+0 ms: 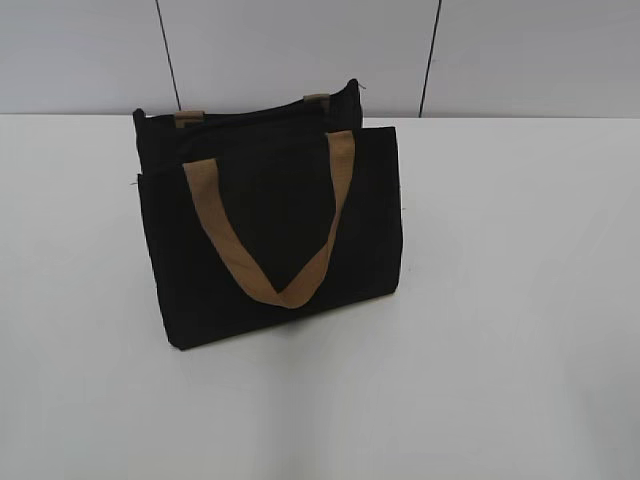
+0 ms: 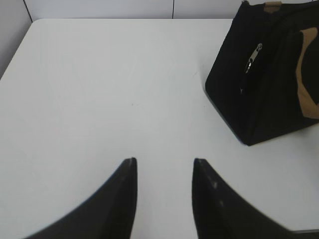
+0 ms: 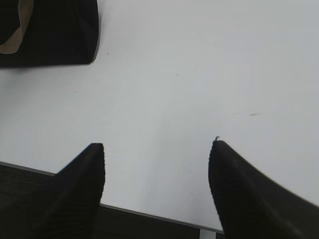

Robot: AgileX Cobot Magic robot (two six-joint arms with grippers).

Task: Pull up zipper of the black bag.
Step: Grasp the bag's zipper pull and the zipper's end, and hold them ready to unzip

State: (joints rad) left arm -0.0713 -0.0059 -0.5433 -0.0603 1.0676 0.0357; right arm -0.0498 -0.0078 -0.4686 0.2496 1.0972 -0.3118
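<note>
Black bag [image 1: 270, 235]: upright on white table [image 1: 520, 300], rear centre, near wall. Tan strap handle [image 1: 268, 270] hangs down front panel in V. Zipper [image 2: 252, 58]: silver pull visible on bag's end face in left wrist view. Left gripper [image 2: 164, 169]: jaws apart, empty, over bare table, well short of bag. Right gripper [image 3: 157, 147]: jaws wide apart, empty, at table's near edge, bag corner far off.

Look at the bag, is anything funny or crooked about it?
A little. The bag leans back instead of standing straight, and one tan strap flops down its front in a V. On its side, the silver zipper pull hangs loose. Nothing looks spilled or torn.
</note>
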